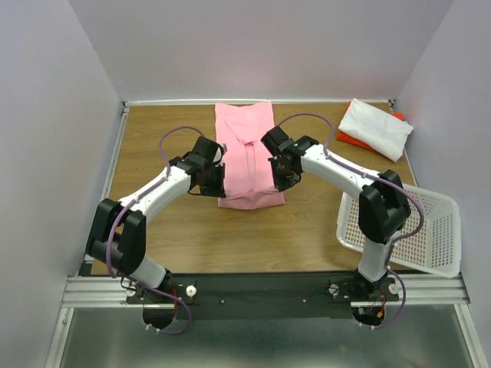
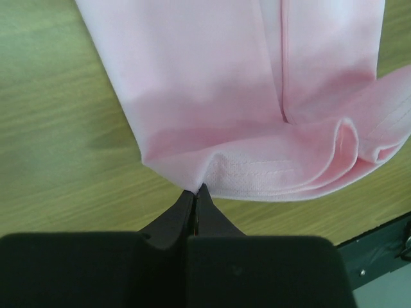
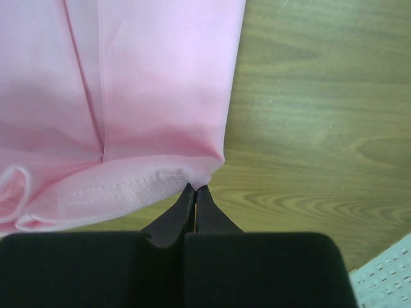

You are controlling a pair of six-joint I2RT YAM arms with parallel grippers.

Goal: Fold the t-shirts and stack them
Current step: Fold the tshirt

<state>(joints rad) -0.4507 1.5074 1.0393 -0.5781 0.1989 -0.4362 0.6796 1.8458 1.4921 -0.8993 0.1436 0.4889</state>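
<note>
- Lying mid-table (image 1: 153,146), pink t-shirt (image 1: 245,153) is folded into a long strip w/ sleeves tucked in; near hem is doubled up in a loose fold.
- L gripper (image 2: 196,191) sits at the strip's near-left corner: fingers pressed together, tips touching the hem edge. Can't tell if cloth is nipped.
- R gripper (image 3: 194,187) is at the near-right corner: fingers also together, tips at the hem corner, same doubt.
- White t-shirt (image 1: 376,128) is folded at the far-right corner, on top of orange-red t-shirt (image 1: 349,139), of which only edges show.
- Basket (image 1: 437,230) is at the near-right, just beside the R arm.
</note>
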